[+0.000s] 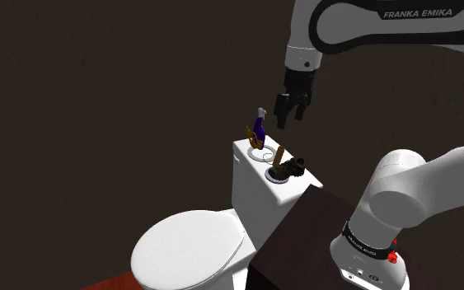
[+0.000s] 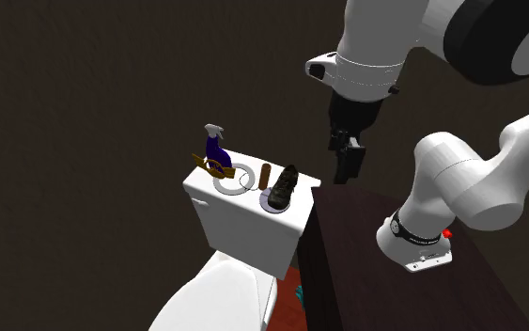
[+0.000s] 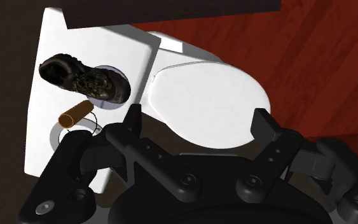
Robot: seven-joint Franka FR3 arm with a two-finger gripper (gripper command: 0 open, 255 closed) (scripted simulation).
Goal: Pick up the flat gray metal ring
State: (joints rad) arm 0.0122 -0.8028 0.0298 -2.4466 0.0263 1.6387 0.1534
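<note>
Gripper (image 1: 290,118), fingers apart, well above gray ring (image 2: 223,186); cork (image 2: 266,177) beside ring at 3 o'clock, second exterior view, may get knocked

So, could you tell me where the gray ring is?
In the second exterior view, the gray ring lies flat on the toilet tank lid, between the blue spray bottle at left and the brown cylinder.

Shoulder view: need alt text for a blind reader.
The white arm's open black hand hangs above a white toilet tank, apart from the flat gray ring lying on its lid. Near the ring are a blue spray bottle, a brown cylinder and a dark shoe.
</note>
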